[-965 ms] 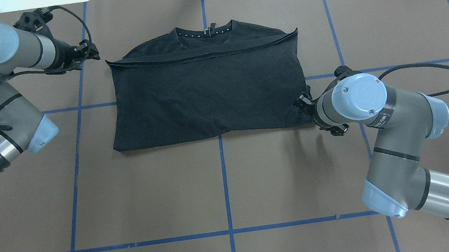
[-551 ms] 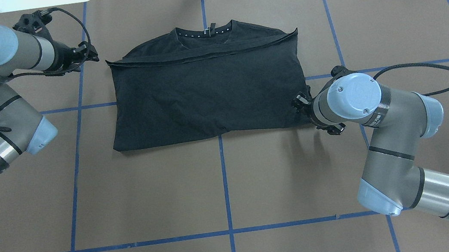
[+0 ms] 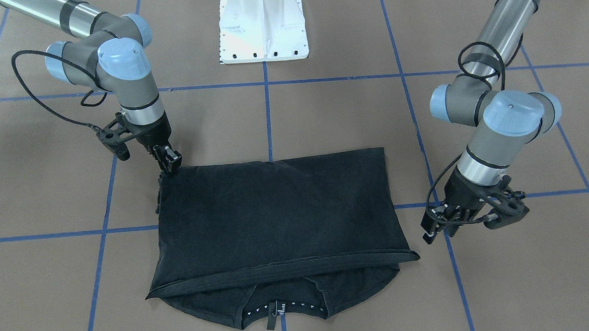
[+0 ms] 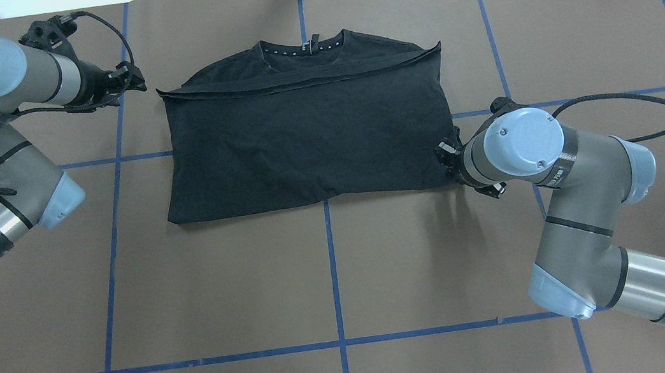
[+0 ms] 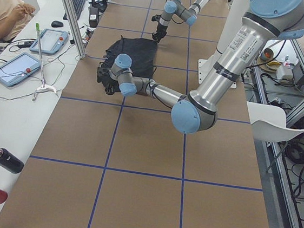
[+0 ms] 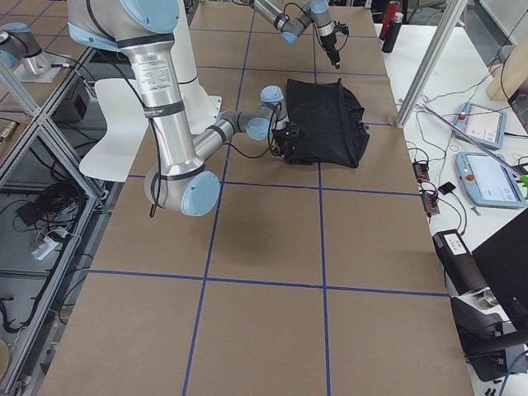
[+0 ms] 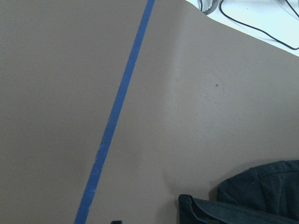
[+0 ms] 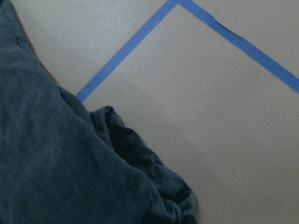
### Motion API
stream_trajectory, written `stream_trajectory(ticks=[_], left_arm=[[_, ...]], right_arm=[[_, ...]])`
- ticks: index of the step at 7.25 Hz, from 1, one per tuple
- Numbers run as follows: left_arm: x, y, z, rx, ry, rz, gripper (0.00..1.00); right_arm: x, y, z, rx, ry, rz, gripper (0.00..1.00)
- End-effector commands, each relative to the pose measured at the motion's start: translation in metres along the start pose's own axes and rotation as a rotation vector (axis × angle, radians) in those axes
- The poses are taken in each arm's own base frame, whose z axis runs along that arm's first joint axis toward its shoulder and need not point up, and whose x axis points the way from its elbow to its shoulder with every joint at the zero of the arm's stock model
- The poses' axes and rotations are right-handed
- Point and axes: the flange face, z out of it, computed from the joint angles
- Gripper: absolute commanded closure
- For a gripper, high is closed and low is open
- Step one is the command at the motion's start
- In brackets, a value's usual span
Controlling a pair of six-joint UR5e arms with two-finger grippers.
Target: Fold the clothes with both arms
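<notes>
T-shirt (image 4: pixel 307 138) lies folded; right jaws touch its corner, cannot tell if pinching; left jaws spread, just beside

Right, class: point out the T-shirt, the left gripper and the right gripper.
T-shirt (image 4: pixel 307 138), overhead view, middle of folded body.
Left gripper (image 4: pixel 136 78), overhead view, between its fingertips.
Right gripper (image 3: pixel 170 163), front-facing view, between its fingertips.

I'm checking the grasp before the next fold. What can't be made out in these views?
- Whether the right gripper has pinched the T-shirt corner. In the front-facing view its black fingers blend into the black cloth. Overhead, the wrist covers them. The right wrist view shows none. In both side views the gripper is too small to judge.
- Any print on the T-shirt: only plain black cloth faces the cameras in every view.
</notes>
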Motion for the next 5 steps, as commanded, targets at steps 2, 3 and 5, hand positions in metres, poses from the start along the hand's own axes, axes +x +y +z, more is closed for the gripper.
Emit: stream_trajectory(ticks=[2,3,5], left_arm=[[0.001,-0.001,-0.001,0.002,0.002,-0.001,0.32],[-0.002,0.000,-0.001,0.001,0.000,-0.002,0.32],[-0.002,0.000,-0.001,0.001,0.000,-0.002,0.32]], right_arm=[[-0.002,0.001,-0.006,-0.007,-0.012,0.001,1.00],[-0.001,0.000,-0.020,-0.019,-0.028,0.001,1.00],[0.013,-0.002,-0.049,-0.045,-0.057,-0.002,1.00]])
